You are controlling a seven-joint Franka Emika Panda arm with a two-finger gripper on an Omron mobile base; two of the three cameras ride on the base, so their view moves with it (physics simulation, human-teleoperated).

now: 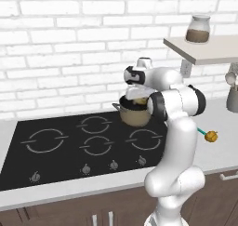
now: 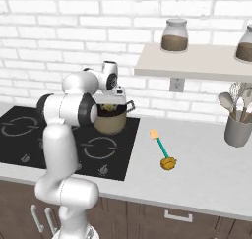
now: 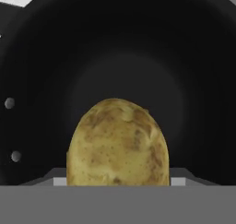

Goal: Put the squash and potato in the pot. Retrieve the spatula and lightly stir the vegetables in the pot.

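Potato (image 3: 118,142) clamped in the pincer (image 1: 138,100), brown-speckled skin bulging up between the 2 tips in the hand view, with the pot's dark inside spread behind and all around it. Jaws set wide, closed on the potato's flanks. Pincer poised right over the mouth of the pot (image 1: 135,116), pointing down into it, as seen from the left base view; same stance in the right base view, where the pot (image 2: 111,121) sits directly beneath the pincer (image 2: 109,106) on the rear right ring of the black cooktop (image 1: 69,148). Pot: tan-brass wall, thin loop handle jutting at either side, standing upright. 2 small pale rivets dotting the pot's inner wall to the left of the potato in the hand view. Squash: cannot tell where it lies; only the potato's yellowish top visible at the pot's rim from the base cameras. Spatula (image 2: 162,149) flat on the grey counter (image 2: 206,174), well off to the pincer's right and nearer the counter's front edge, teal handle, orange-yellow blade at the far end, a brownish-gold lump at its near end. Grey utensil cup (image 2: 237,130) farther right still, holding spoons and a whisk. Shelf (image 2: 192,62) above and right of the pincer, carrying a glass jar (image 2: 175,35) of brown grains.
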